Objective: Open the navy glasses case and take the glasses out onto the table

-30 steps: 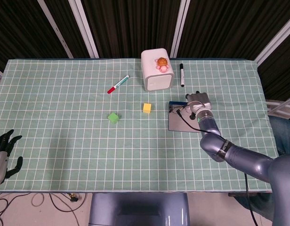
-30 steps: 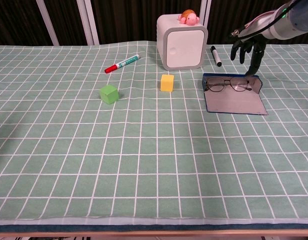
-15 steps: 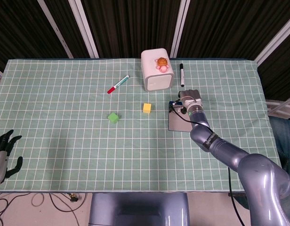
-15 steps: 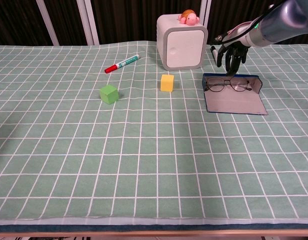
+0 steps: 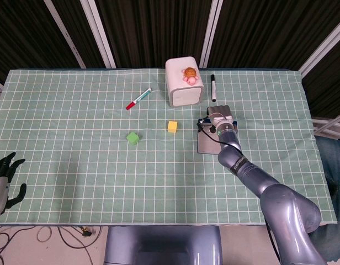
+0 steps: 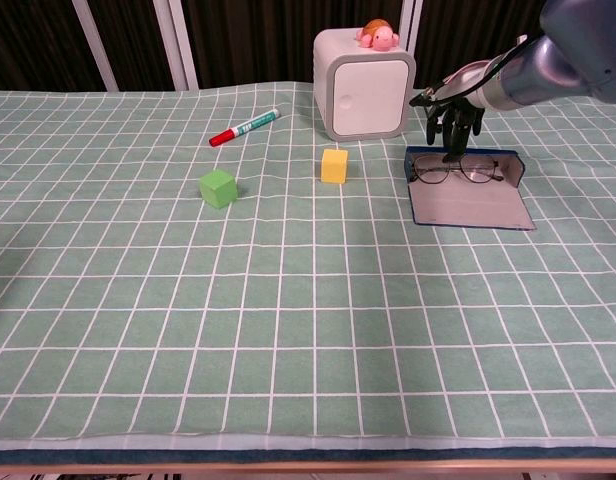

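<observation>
Even, bright overhead light; both views sharp. Only soft, short shadows fall beside the white box (image 6: 365,84); backdrop stays dark.

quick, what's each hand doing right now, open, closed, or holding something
Left hand: open, holding nothing, at the table's near edge.
Right hand: fingers pointing down over the glasses; a grip cannot be told.

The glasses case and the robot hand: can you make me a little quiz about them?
1. True or false: the glasses case is already open.
2. Which hand hangs over the glasses: A left, B right?
3. What colour is the cube nearest the case?

Key: 1 true, its lid lies flat. 2 B, fingers pointing down above the frames, not yet gripping them. 3 yellow.
</observation>
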